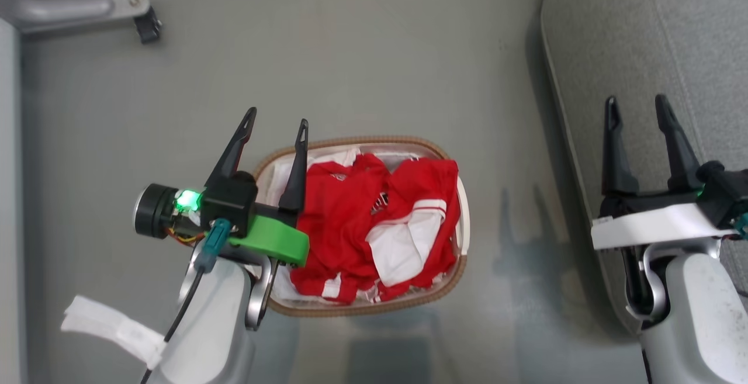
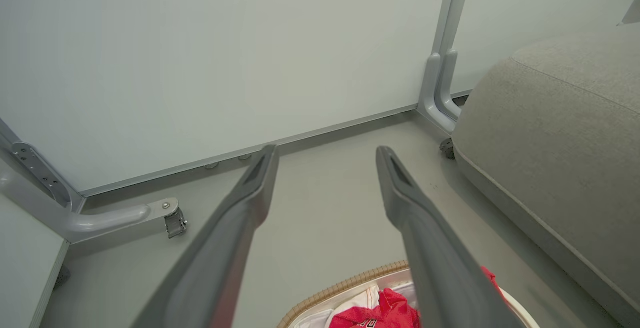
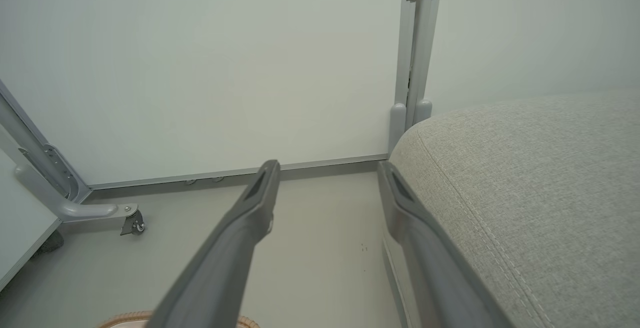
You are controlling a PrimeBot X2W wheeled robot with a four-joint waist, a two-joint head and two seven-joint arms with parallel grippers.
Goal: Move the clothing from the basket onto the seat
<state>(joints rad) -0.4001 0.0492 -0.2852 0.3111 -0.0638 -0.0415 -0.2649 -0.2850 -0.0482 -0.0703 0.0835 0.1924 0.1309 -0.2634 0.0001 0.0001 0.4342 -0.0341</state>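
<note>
Pickup not yet begun: clothing [image 1: 362,226] lies heaped in basket [image 1: 350,140], left of seat [image 1: 643,33]. Jaws of left gripper [image 1: 278,115] stand wide and empty above the basket's left rim, clothing below and to their right; right gripper [image 1: 636,100], equally wide, hovers at the seat edge. Judged next: lower left gripper onto heap, close.

Ahead of left gripper [image 1: 277,116]: open floor [image 1: 350,51] runs to the wall panel [image 2: 200,68].
Under left gripper: basket [image 1: 362,138] mouth is uncovered from above, clothing [image 1: 350,214] heaped to the rim.
Ahead-left of left gripper: a caster foot [image 1: 131,4] juts over the floor (well apart).
Between both grippers: a floor strip separates basket and seat [image 1: 660,33].
Under right gripper [image 1: 636,100]: seat edge; cushion top beyond lies bare.
Ahead of right gripper: upright post [image 3: 415,68] at the seat's corner.
</note>
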